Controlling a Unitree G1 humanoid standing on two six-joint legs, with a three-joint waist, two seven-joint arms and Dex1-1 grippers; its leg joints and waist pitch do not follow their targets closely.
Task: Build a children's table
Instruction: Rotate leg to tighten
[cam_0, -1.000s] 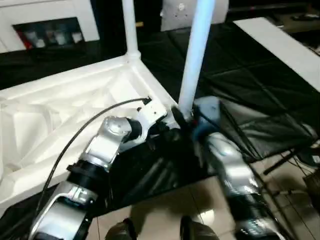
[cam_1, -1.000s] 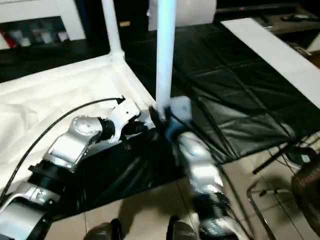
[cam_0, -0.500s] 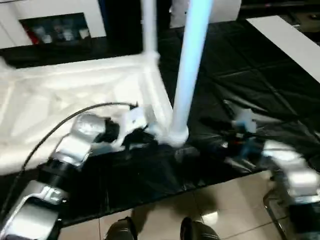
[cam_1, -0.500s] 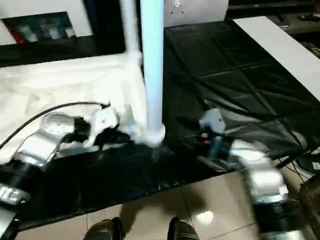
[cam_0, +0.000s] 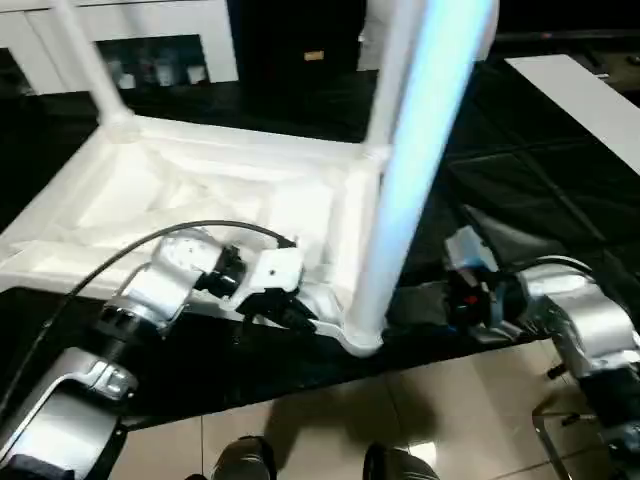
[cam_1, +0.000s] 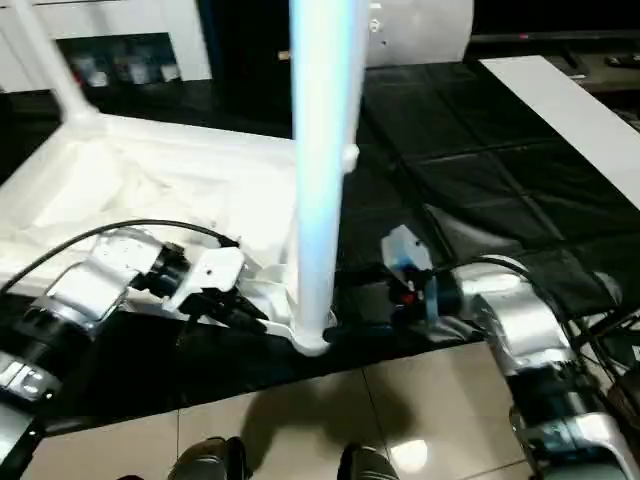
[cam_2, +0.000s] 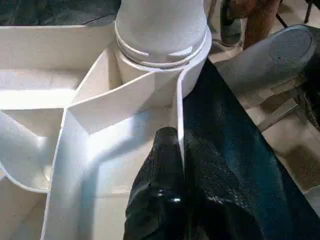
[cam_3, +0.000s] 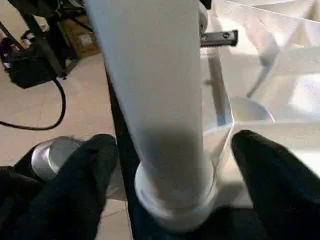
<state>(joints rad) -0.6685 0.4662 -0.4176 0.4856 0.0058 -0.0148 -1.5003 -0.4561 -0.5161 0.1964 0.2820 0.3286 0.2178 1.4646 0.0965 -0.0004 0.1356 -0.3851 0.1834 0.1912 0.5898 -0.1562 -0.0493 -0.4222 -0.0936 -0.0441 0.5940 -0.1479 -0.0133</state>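
At frame centre, the upturned table's (cam_0: 200, 190) rim is pinched by the left hand (cam_2: 172, 150); the right hand (cam_3: 170, 165) is spread open just short of a leg (cam_1: 318, 180).

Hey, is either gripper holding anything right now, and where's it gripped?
The left gripper pinches the table top's rim wall beside the near corner socket. The right gripper is open just short of the leg, not gripping.
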